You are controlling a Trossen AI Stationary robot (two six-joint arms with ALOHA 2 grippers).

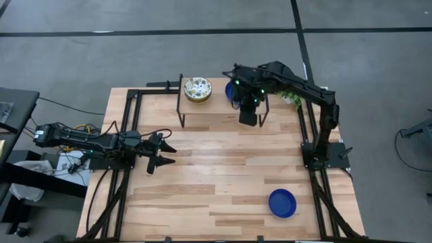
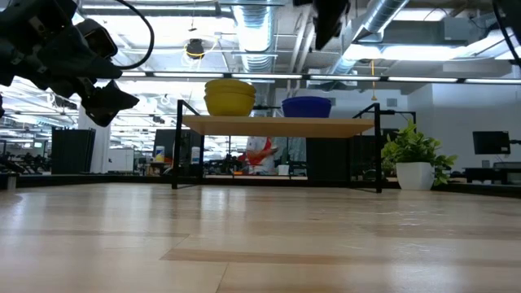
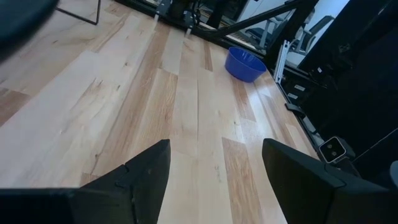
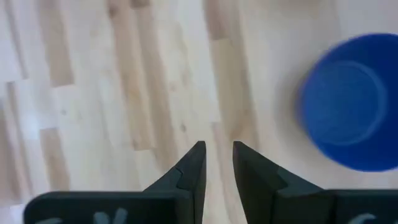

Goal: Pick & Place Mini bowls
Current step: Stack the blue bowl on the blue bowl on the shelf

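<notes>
On the raised wooden shelf [image 1: 216,106] at the table's far side stands a stack of floral mini bowls [image 1: 197,89], and beside it a blue mini bowl [image 4: 348,102] rests on its base. Another blue mini bowl [image 1: 282,202] sits on the table near the front right and also shows in the left wrist view [image 3: 245,64]. My right gripper [image 4: 219,158] hangs over the table just in front of the shelf, pointing down. Its fingers stand a narrow gap apart with nothing between them. My left gripper [image 1: 162,154] waits open at the table's left, holding nothing.
A potted plant [image 1: 290,98] stands at the shelf's right end, behind my right arm. The shelf stands on thin black legs [image 1: 181,111]. Black frame rails [image 1: 314,196] run along the table's left and right sides. Bare wood lies between the two arms.
</notes>
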